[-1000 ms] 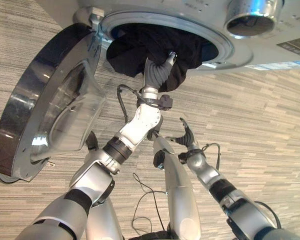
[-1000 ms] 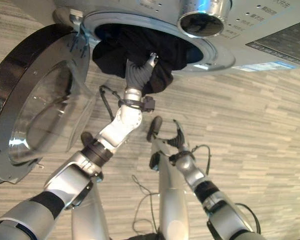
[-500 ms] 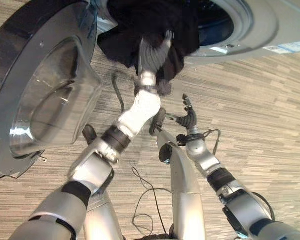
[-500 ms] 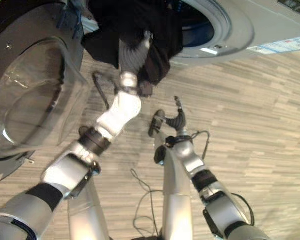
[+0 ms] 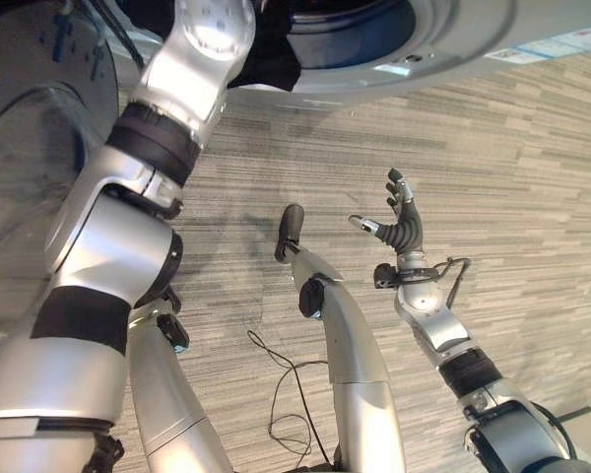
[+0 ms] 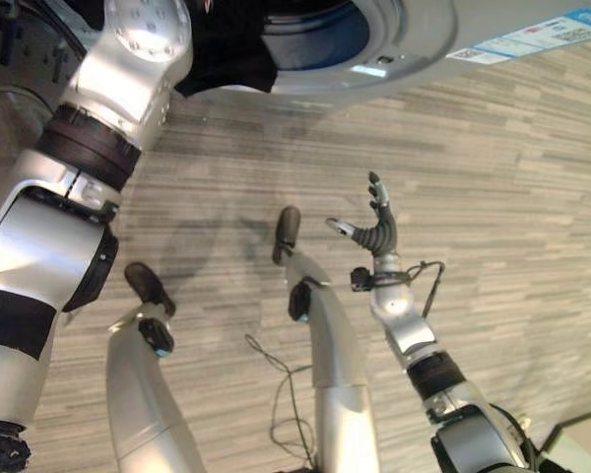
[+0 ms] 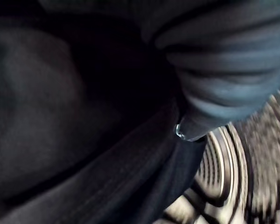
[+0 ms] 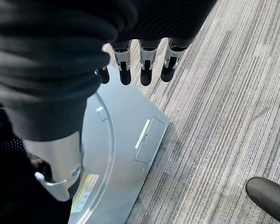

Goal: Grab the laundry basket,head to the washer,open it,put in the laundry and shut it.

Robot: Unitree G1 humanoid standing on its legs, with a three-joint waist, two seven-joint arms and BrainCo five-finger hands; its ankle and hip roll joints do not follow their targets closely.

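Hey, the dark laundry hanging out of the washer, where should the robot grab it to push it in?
Take the loose fold of laundry that droops over the washer rim, coming from below, outside the opening. That flap hangs free of the drum, so it is probably the easiest part to pinch. The right hand is open and holds nothing.

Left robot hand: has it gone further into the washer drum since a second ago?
Yes. The left robot hand went past the washer's door ring, deeper among the black laundry.
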